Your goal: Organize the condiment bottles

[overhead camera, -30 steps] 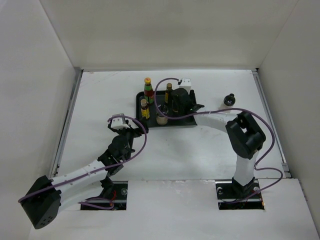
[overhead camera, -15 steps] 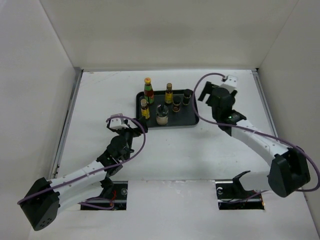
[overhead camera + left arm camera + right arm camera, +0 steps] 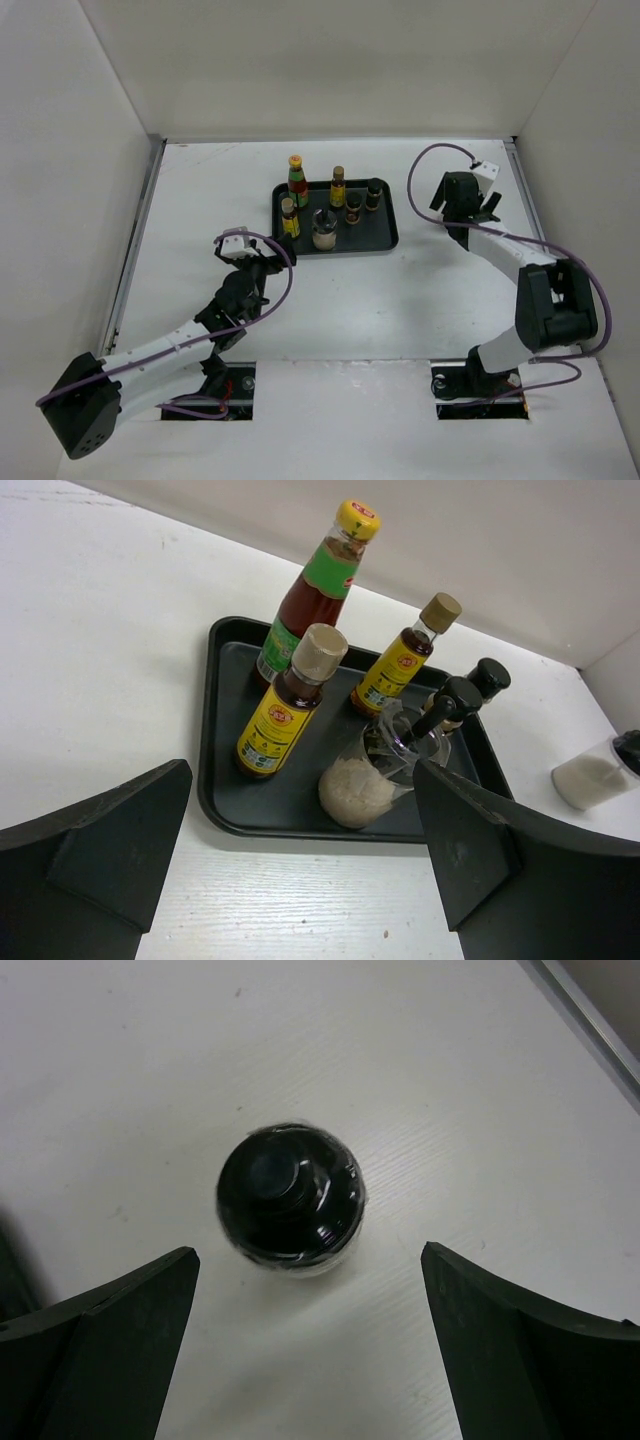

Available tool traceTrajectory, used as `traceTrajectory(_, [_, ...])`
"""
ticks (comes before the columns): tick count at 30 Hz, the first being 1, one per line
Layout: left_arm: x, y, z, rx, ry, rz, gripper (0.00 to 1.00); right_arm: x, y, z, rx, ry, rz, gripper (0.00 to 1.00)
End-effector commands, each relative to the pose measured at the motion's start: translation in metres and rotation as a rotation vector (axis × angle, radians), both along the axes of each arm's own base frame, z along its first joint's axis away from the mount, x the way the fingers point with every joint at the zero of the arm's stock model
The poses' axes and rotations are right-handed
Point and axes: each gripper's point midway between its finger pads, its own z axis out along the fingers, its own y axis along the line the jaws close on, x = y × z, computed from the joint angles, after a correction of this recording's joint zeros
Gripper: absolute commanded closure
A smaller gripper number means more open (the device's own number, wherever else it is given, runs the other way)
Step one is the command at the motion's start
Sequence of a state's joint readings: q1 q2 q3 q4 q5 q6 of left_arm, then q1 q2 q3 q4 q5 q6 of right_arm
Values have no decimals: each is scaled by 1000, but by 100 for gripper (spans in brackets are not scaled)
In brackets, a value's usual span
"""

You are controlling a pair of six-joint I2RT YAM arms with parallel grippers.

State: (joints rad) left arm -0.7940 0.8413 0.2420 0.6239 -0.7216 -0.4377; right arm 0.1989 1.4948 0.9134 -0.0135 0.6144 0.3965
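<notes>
Table: white top point(image 3: 340, 310) boxed in by white walls
Loose bottle point(image 3: 288, 1200): pale body, black cap, upright on the bare top toward the far right corner, well apart from the tray
Handling: probably light and rigid, and the smooth round wall may slip. The domed cap gives poor purchase, so the body below the cap looks the better hold, squeezed square to avoid tipping
Right gripper point(image 3: 308, 1255): fingers spread, hanging over the loose bottle with one finger on each side, touching nothing
Other bottles point(image 3: 280, 715): six inside the tray
Tray point(image 3: 375, 232): black, mid-table toward the far edge
Left gripper point(image 3: 302, 772): spread wide and empty, on the near-left side of the tray, facing it
</notes>
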Motion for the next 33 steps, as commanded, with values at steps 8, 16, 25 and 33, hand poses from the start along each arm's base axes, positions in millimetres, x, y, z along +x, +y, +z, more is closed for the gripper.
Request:
traceTrajectory(8, [1, -11, 7, -9, -21, -31, 4, 49, -5, -14, 63, -32, 17, 6])
traceTrajectory(16, [-1, -10, 9, -18, -30, -29, 4, 45, -7, -1, 49, -135, -4, 41])
traceTrajectory(25, [-2, -12, 12, -25, -36, -34, 4, 5, 48, 26, 40, -199, 113, 43])
traceTrajectory(33, [-3, -12, 14, -30, -40, -34, 4, 0, 144, 60, 61, -254, 320, 42])
